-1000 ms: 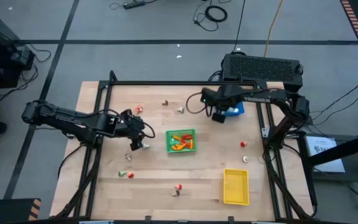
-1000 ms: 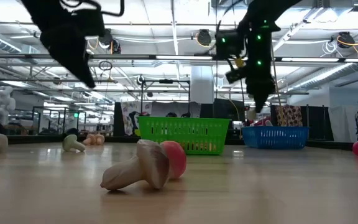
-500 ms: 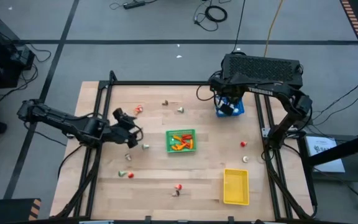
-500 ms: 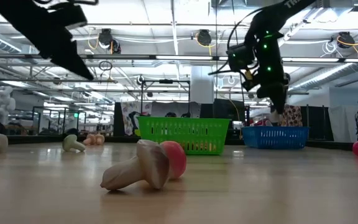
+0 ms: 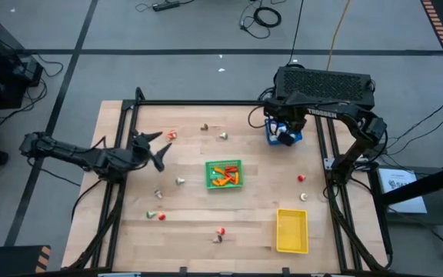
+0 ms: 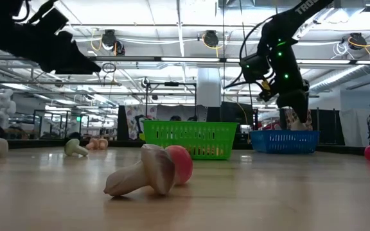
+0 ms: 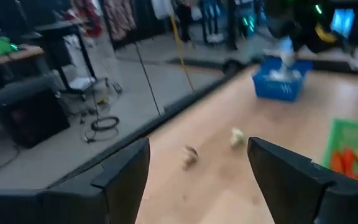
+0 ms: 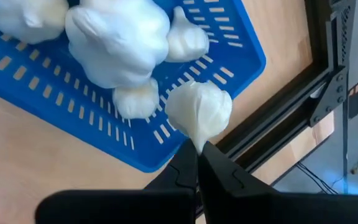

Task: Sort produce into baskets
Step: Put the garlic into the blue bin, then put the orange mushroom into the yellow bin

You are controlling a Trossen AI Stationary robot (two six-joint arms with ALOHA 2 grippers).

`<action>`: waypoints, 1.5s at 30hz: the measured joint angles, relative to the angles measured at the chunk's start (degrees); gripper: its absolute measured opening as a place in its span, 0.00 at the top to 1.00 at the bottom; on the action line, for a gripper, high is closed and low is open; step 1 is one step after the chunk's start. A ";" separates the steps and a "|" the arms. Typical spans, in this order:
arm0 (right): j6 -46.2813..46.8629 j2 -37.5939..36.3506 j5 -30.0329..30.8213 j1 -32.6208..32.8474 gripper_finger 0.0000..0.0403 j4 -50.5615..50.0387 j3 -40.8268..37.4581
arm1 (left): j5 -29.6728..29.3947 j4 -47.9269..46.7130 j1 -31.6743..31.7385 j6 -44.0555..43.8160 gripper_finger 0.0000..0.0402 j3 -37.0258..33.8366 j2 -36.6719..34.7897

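My right gripper (image 5: 284,137) stands over the blue basket (image 8: 55,106) at the table's far right and is shut on a white garlic-shaped piece (image 8: 199,109). Several white pieces (image 8: 117,37) lie in that basket. The green basket (image 5: 224,174) at the table's middle holds orange, red and green pieces. The yellow basket (image 5: 291,231) stands near the right front. My left gripper (image 5: 157,148) is open and empty, raised above the table left of the green basket. Its fingers (image 7: 123,180) point toward the far right. My right gripper pinches the white piece's narrow pointed end (image 8: 197,142) between its two fingertips, coming from above and pointing down. The round bulb sticks out beyond the fingertips. It is lifted clear above the blue basket's edge.
Loose pieces lie on the wood: near the far edge (image 5: 171,135) (image 5: 204,127) (image 5: 223,136), left of the green basket (image 5: 180,181) (image 5: 158,193), near the front (image 5: 162,217) (image 5: 220,231), and at the right (image 5: 301,178) (image 5: 304,196). A mushroom (image 6: 143,176) lies before the low camera.
My right gripper has carried the white piece toward the table's right edge, from beside the blue basket to above it. My left gripper has drawn back from the table top toward the left and far edges, rising and tipping up toward level.
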 joint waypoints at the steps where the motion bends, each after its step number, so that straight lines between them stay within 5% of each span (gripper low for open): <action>1: 0.09 0.00 0.06 0.00 1.00 -0.42 0.00 | 0.00 1.29 0.75 1.05 0.31 -0.39 -0.77; 17: 4.74 0.00 -0.17 0.09 0.74 -6.56 7.36 | 9.10 2.31 7.07 4.50 0.31 -0.46 -3.39; 23: 9.13 0.00 -12.66 2.31 0.68 -6.60 13.35 | 9.59 2.31 7.75 4.83 0.31 -0.46 -3.36; 29: 10.91 0.00 -16.94 10.35 0.68 -3.89 15.56 | 11.20 0.68 7.74 6.31 0.31 -0.46 -3.36; 37: 10.73 0.00 -24.21 26.33 0.68 12.29 15.56 | 29.60 0.53 7.70 8.62 0.31 -0.46 -3.34; 45: 1.75 0.70 -24.35 42.34 0.68 31.70 15.54 | 29.24 1.60 7.72 9.04 0.31 -0.44 -3.34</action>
